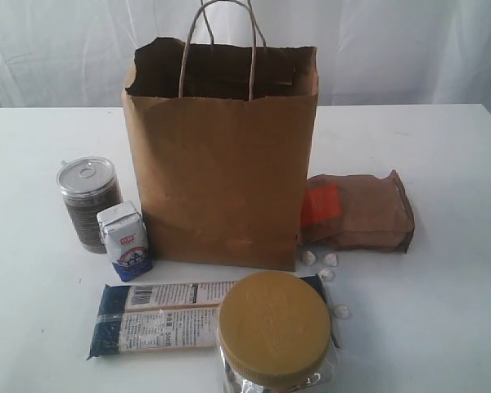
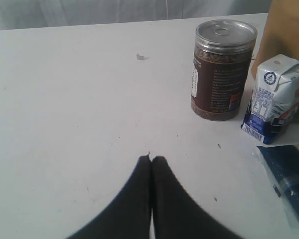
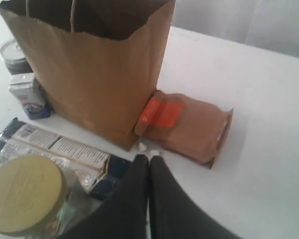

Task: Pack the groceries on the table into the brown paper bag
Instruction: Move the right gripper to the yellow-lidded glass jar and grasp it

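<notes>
The brown paper bag stands upright and open on the white table. Left of it are a clear can with a metal lid and a small blue-white carton. In front lie a long dark-blue noodle pack and a gold-lidded jar. A brown orange-labelled pouch lies right of the bag, with tiny wrapped candies near it. My left gripper is shut and empty over bare table. My right gripper is shut and empty, pointing toward the candies from high up.
A white curtain hangs behind the table. The table's far edge runs behind the bag. Neither arm shows in the exterior view.
</notes>
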